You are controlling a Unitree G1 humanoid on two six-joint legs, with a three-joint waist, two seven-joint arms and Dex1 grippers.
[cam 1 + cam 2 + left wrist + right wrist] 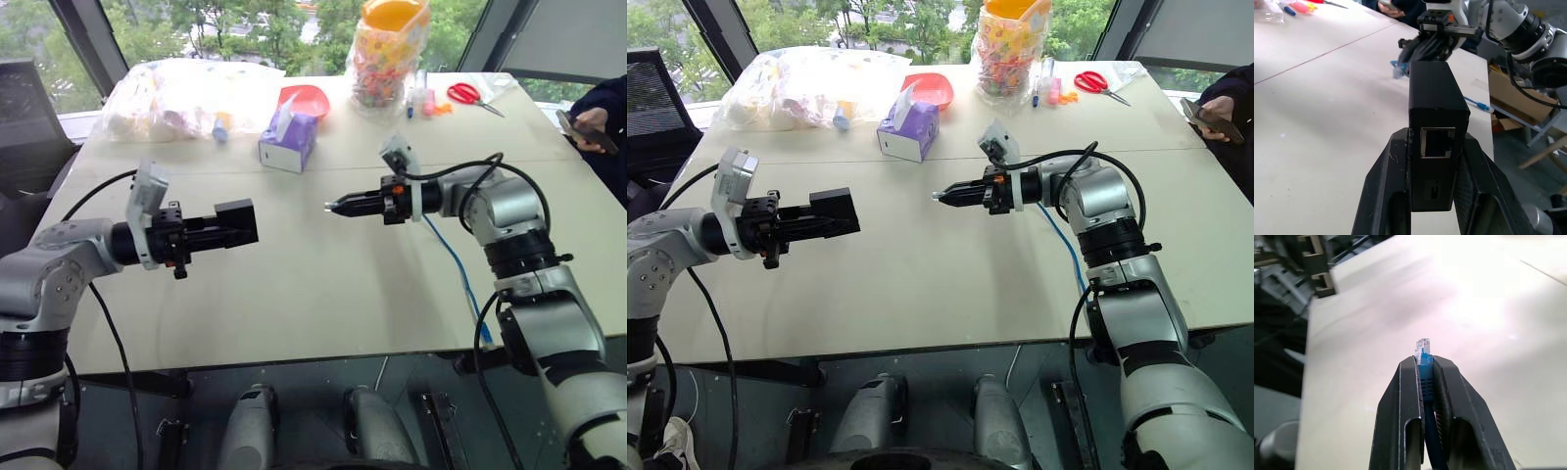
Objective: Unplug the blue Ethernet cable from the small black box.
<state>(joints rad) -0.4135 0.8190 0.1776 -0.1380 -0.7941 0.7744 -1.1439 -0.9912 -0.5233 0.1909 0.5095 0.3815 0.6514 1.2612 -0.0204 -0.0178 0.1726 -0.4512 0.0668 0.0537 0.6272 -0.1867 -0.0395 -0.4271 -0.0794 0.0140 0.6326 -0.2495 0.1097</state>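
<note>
Clamped between the fingers of the left gripper (235,225) is the small black box (1437,105), held above the table (323,294) with its port facing back toward the left wrist camera; in the left wrist view that port is seen empty. On the right, the right gripper (942,196) is closed on the blue Ethernet cable (1424,363) just behind its clear plug, which juts out past the fingertips. Plug and box are apart, with open table between them, so the unplugging is judged to be done. From the right gripper the cable is trailed back along the arm and down to its other plug at the near right edge of the table. Such a two-handed hold is judged sensible: the box is steadied on one side so that the plug could be drawn straight out on the other. A purple tissue box (289,140) stands farther back, uninvolved.
</note>
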